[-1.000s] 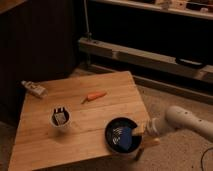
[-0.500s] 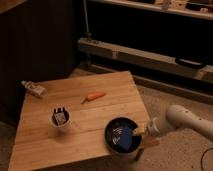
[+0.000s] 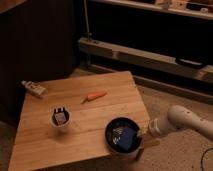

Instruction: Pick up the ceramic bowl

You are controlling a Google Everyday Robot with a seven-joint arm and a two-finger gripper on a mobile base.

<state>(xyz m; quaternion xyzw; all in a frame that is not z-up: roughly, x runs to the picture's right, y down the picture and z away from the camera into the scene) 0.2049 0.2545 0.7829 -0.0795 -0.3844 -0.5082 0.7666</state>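
Observation:
The ceramic bowl (image 3: 121,135) is wide, round and glossy black with a bluish inside. It sits on the wooden table (image 3: 80,120) near its front right corner. My gripper (image 3: 141,135) reaches in from the right at the end of the white arm (image 3: 182,121) and is at the bowl's right rim. A blue patch shows inside the bowl beside it.
A white cup (image 3: 60,118) with a dark inside stands left of the bowl. An orange carrot (image 3: 94,96) lies mid-table. A small white bottle (image 3: 34,88) lies at the far left corner. Dark shelving (image 3: 150,55) runs behind the table. Floor lies to the right.

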